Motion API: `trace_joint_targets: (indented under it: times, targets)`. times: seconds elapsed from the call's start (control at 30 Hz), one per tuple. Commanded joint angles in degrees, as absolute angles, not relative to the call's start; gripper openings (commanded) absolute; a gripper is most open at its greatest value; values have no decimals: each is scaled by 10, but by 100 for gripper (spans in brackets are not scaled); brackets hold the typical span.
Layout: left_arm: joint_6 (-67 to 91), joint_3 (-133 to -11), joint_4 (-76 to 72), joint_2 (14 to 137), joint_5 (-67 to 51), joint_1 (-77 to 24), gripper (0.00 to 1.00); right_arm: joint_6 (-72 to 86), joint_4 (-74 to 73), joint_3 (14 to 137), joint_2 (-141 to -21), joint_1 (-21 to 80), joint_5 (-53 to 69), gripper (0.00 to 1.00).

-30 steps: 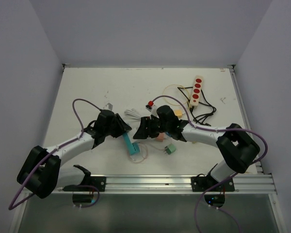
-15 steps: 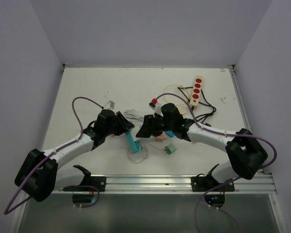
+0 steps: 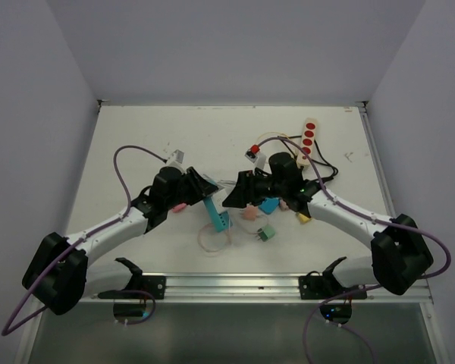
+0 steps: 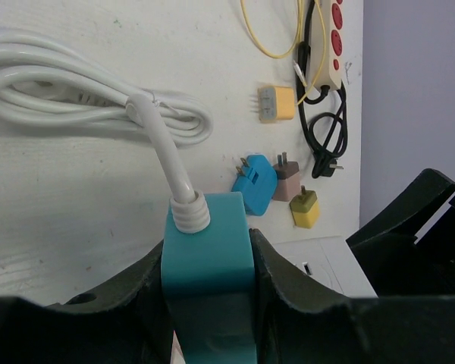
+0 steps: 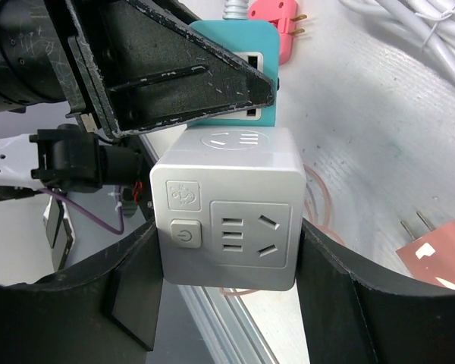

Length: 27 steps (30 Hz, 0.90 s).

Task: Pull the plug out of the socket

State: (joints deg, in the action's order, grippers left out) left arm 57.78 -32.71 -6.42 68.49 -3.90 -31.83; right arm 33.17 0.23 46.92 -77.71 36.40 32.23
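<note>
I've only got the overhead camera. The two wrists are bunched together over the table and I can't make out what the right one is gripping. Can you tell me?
Observer: The right gripper is shut on a silver cube with a power button on its face.
Operator: And the left one?
Observer: The left gripper clamps a teal block; a white cord runs out of its end.
Operator: Are the two pieces apart?
Observer: I can't tell. From the right wrist, the teal block sits directly behind the cube's top edge, with no clear gap showing.
</note>
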Motion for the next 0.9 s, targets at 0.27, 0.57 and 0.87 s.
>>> trace_joint_targets:
  times: [0.27,0.57,0.87]
  targets:
    - [489,-384,107,699,103,-281,0,308,-80,518,-705,295,308,0]
    - [532,-457,180,736,155,-317,0,285,-102,534,-742,367,220,0]
    - [521,-410,115,733,134,-308,0,308,-87,520,-724,338,261,0]
